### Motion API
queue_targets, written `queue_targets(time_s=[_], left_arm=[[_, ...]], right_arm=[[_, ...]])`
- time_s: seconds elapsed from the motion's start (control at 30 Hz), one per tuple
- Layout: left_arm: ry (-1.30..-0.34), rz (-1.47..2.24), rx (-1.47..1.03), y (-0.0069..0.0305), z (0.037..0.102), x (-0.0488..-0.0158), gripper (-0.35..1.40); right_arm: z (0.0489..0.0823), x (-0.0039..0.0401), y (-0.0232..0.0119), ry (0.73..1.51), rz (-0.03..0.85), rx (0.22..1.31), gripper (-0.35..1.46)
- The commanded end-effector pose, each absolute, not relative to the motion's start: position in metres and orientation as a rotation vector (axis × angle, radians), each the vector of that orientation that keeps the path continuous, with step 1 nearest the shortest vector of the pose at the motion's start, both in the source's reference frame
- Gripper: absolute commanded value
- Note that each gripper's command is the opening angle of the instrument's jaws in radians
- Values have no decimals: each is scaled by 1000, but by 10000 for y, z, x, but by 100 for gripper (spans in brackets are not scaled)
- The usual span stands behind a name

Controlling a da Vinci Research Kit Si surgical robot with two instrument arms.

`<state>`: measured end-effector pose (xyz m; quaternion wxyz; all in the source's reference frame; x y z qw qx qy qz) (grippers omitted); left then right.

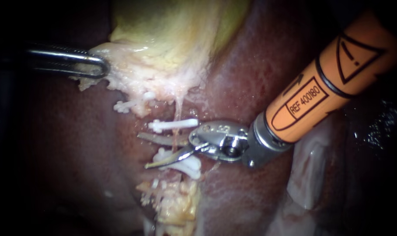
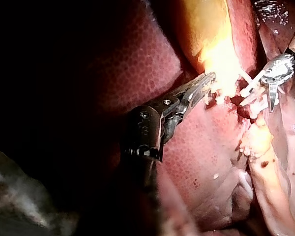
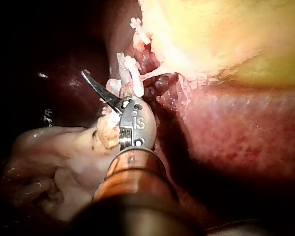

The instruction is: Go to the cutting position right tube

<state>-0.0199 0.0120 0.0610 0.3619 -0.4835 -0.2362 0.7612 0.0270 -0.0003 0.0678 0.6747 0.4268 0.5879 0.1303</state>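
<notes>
My right instrument [image 1: 142, 150] comes in on an orange shaft, and its two curved blades stand open. A thin pale tube [image 1: 177, 114] runs down from the gallbladder [image 1: 163, 39] and passes between the blades near their hinge. One white clip [image 1: 172, 125] sits on the tube just above the upper blade, and another white clip [image 1: 185, 166] lies under the lower blade. My left instrument [image 1: 95, 66] is shut on the gallbladder's pale lower edge at the upper left. In the right wrist view the open blades [image 3: 102, 69] lie beside the white clips [image 3: 132, 83].
Dark red liver [image 1: 67, 144] surrounds the site. Yellowish fatty tissue [image 1: 176, 205] hangs below the clips, and pale tissue folds [image 1: 308, 175] lie under the orange shaft. A third small white clip [image 1: 124, 105] sits at the gallbladder's edge.
</notes>
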Motion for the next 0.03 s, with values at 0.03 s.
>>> queue_targets(time_s=[0.03], left_arm=[[-605, 1960, -1244, 120, 610, -199, -35]], right_arm=[[679, 270, -3, 1322, 293, 960, 128]])
